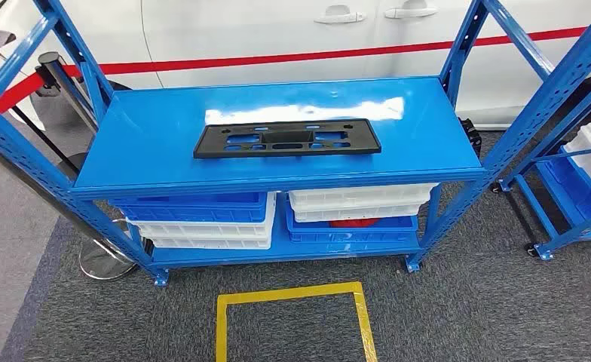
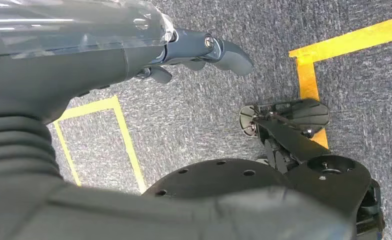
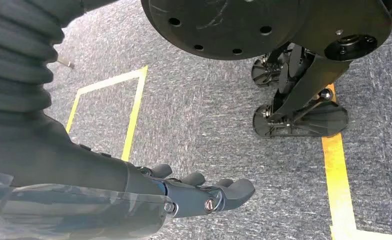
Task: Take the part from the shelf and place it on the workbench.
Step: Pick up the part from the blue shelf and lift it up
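The black part [image 1: 287, 139] lies flat in the upper middle of the head view on the blue shelf [image 1: 149, 143], its long axis running left to right. Both arms hang over the carpet: left hand [image 2: 194, 52] and right hand [image 3: 194, 192] hold nothing, fingers loosely apart, neither nearer. The workbench is out of both wrist views.

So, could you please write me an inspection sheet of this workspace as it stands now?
Surface: blue shelf top, glossy, bearing a single item.
Job's things: black part lies flat mid-shelf, untouched.
Clutter: blue and white bins stacked on the lower shelf; something red beneath one.
Hands: left hand and right hand hang over grey carpet, holding nothing.
Cables: nothing seen.
Surroundings: white car behind; yellow floor tape; second rack.
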